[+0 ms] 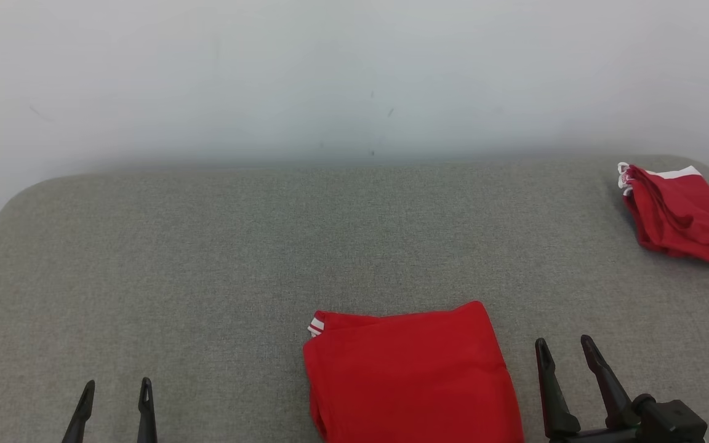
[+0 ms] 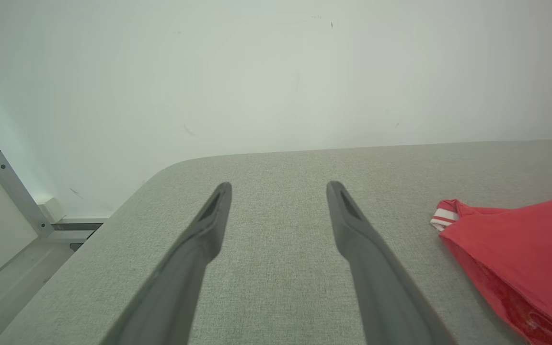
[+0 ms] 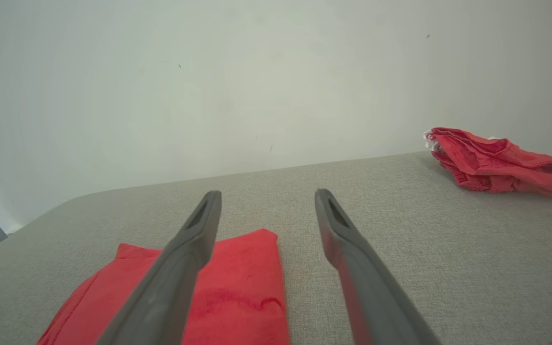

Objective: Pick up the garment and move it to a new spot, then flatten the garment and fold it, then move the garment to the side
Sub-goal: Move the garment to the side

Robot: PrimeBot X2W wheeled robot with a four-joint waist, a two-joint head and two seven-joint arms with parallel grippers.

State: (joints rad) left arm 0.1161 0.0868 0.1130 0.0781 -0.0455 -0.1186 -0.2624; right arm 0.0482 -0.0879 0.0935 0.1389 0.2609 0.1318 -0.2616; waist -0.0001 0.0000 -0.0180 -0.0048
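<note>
Left end effector [image 1: 117, 384]: fingers apart, empty, hovering over bare counter [image 1: 207, 258] at 7 o'clock in the head view. It touches nothing.

Right end effector [image 1: 563, 340]: fingers apart, empty, at 5 o'clock. It sits just beside the right edge of the folded garment [image 1: 410, 375] and is not in contact with it.

The folded garment lies at 6 o'clock between the two end effectors, nearer the right one. It is red and forms a flat, roughly square stack with a striped trim [image 1: 316, 325] showing at its 10 o'clock corner.

A second red garment [image 1: 680, 215] lies loosely bunched at 2 o'clock near the counter's far right corner, well apart.

Assessment: folding of the near piece appears complete, and the move to the side appears outstanding.

Handling, judged: light, soft, limp cloth. Lifted by one corner, it would likely sag and spill its layers. The counter's woven cover may drag on it if it is slid.

Recommended hold: pinch through all layers at the left and right edges, one end effector per side, and keep the stack level.
</note>
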